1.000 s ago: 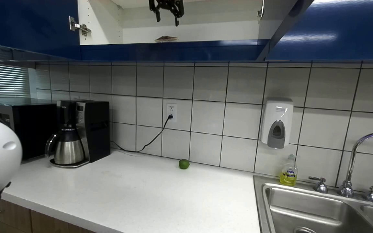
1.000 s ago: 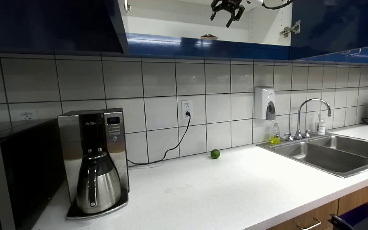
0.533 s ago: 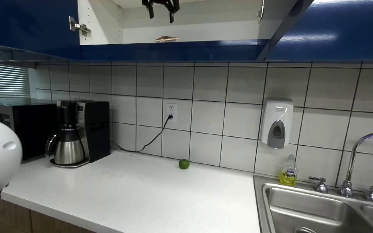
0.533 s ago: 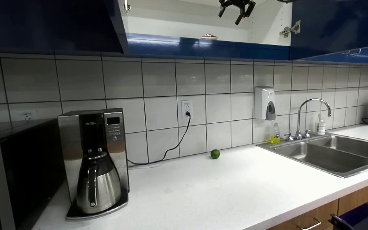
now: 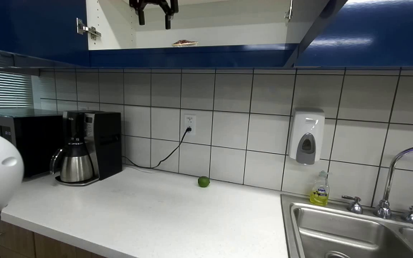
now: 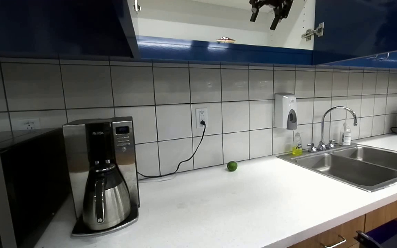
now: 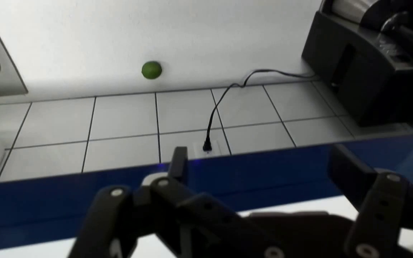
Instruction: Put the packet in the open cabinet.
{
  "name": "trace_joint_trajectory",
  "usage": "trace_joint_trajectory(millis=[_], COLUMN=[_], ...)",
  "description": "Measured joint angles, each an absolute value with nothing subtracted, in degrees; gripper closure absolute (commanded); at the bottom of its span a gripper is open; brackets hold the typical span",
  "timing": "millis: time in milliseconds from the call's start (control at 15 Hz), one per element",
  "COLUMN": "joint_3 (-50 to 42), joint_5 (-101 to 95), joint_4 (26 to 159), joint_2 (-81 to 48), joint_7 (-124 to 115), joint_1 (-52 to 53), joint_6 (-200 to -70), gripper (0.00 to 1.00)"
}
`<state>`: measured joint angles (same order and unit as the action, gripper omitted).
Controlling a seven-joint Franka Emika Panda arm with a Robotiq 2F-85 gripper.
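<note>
There's your gripper (image 5: 155,24), top of the frame and left of middle in an exterior view: jaws spread apart, nothing between them. And the packet (image 5: 185,43)? It lies on the floor of the cabinet (image 5: 235,30), upper middle in both exterior views, behind the blue lip (image 5: 206,57) and apart from your gripper. The placing looks done; a clean exit seems all that's left. Here's the danger: dip too low and you could catch that lip. Swing across low and you could sweep the packet forward; it looks light, so it may slide over and drop to the counter (image 5: 206,222). Mind the hinge (image 5: 93,33) as well, upper left there: drift that way and you may clip it or the door (image 5: 31,28). The wrist view won't warn you; the packet can't be made out in it.
</note>
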<state>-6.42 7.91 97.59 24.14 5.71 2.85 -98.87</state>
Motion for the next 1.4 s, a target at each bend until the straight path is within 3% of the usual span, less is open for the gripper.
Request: trace_joint_trajectory(millis=[600, 1400], joint_3=[-4.0, -2.9], joint_5=[7.5, 2.8], joint_4=[111.0, 125.6], joint_2=[27.2, 27.2], joint_7=[5.7, 5.9], joint_1=[2.9, 2.8], joint_6=[-92.9, -96.2], gripper=[0.0, 0.0])
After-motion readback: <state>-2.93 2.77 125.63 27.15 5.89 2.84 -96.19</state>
